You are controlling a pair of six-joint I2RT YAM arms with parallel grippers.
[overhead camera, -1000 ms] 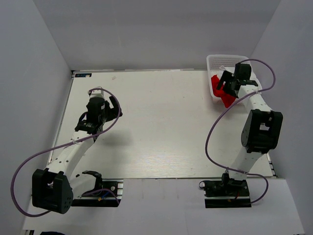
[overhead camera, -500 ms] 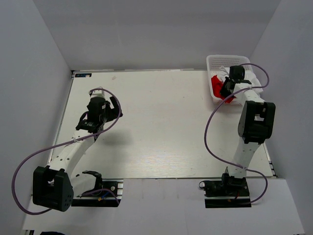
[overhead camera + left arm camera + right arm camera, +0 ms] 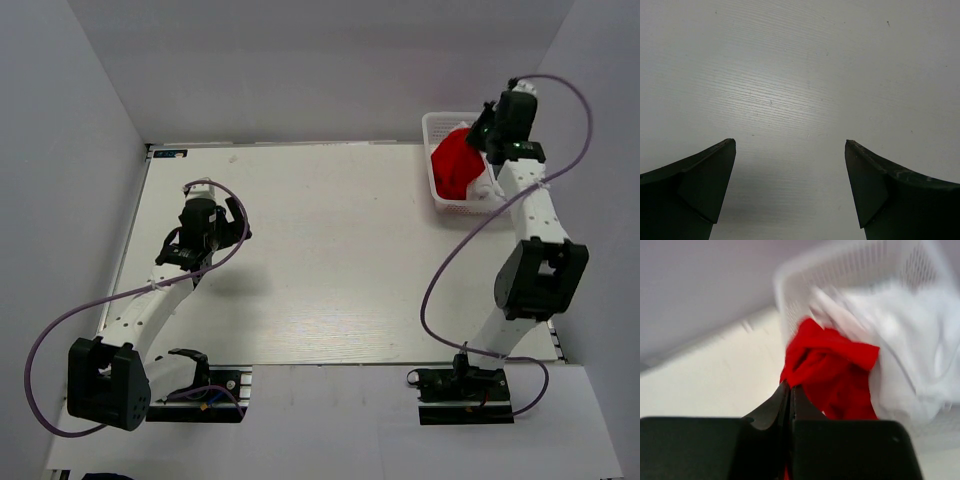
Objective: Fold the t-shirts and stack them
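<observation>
At the upper right of the overhead view, the right gripper point(image 3: 484, 132) hangs above the basket point(image 3: 440, 206), with the red t-shirt point(image 3: 455, 165) bunched below it. Its wrist view alone shows the jaws pinched on red cloth and the white t-shirt point(image 3: 910, 335) lying in the basket. The left gripper point(image 3: 238, 218) gapes wide over the table point(image 3: 340, 260).

Red t-shirt point(image 3: 455, 165): solid bright red, no print visible. White t-shirt point(image 3: 910, 335): plain white, blurred. Basket point(image 3: 437, 122): white, with a mesh pattern of small holes. Table point(image 3: 330, 250): off-white with fine straight grain lines. Left gripper point(image 3: 790, 145) and right gripper point(image 3: 790, 388): matte black. Left arm point(image 3: 140, 310) and right arm point(image 3: 535, 215): white links, black joint housings. Cable point(image 3: 422, 290): purple. Walls point(image 3: 300, 70): pale grey with a lilac tint, unpatterned.
</observation>
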